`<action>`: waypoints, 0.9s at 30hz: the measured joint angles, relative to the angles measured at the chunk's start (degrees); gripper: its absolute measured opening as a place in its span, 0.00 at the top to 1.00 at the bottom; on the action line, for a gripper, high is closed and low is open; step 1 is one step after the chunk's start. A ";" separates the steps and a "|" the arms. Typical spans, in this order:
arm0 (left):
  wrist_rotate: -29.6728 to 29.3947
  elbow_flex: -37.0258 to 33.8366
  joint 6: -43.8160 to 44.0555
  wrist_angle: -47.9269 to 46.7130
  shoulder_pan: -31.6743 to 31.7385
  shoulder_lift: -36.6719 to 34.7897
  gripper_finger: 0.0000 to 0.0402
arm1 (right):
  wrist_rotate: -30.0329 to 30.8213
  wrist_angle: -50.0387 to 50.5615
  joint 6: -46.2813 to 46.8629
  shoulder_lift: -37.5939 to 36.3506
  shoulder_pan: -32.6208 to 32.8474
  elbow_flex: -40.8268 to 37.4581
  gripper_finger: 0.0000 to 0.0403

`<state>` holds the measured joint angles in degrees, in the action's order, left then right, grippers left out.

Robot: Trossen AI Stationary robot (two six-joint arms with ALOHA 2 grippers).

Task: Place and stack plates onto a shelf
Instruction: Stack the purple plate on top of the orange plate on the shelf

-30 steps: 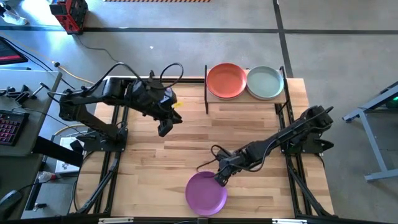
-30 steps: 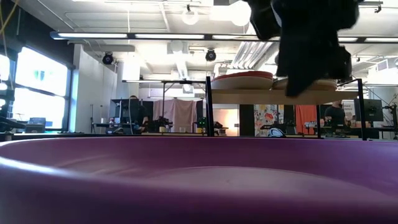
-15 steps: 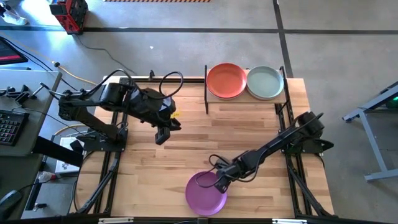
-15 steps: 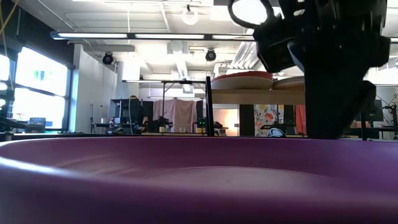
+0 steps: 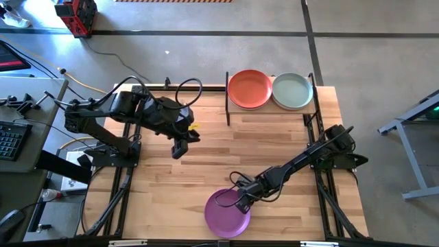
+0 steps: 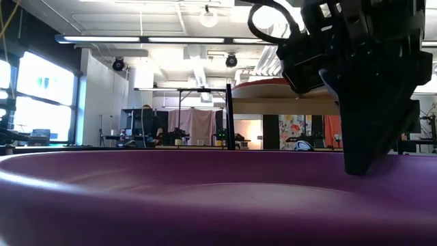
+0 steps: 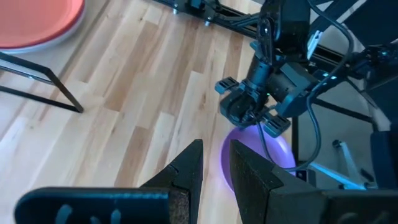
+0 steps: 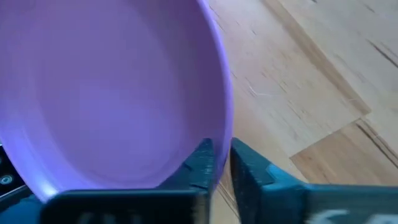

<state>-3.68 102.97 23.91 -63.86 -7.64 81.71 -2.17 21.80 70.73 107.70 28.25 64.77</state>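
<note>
Right gripper [image 5: 241, 204]: clenched on the rim of the purple plate [image 5: 227, 213], one finger inside the rim and one outside, as the right wrist view shows.

Purple plate: flat on the tabletop [image 5: 206, 158] at its near edge, hollow side up; round, so no long axis.

Left gripper [image 5: 179, 147]: above the tabletop's left middle, holding nothing, fingers slightly parted.

Shelf [image 5: 271, 110]: at the far edge, carrying an orange plate [image 5: 250, 88] and a pale grey-green plate [image 5: 293, 90] side by side, touching.

Handling note: the rim pinch looks shallow; lift slowly, keep the plate level, clear the shelf posts, then lower squarely onto one seated plate.
</note>
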 joint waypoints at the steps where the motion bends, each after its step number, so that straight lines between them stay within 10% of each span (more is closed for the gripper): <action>1: -0.45 0.00 -0.01 -0.01 0.00 0.00 0.83 | 0.00 0.14 0.01 -0.01 0.00 0.00 0.95; 27: -6.09 -0.01 -2.45 -9.43 0.17 0.00 0.83 | 2.10 6.77 -3.74 -10.86 -8.13 0.04 1.00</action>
<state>-9.77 102.96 21.46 -73.29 -7.46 81.71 -0.07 28.57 66.99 96.83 20.12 64.82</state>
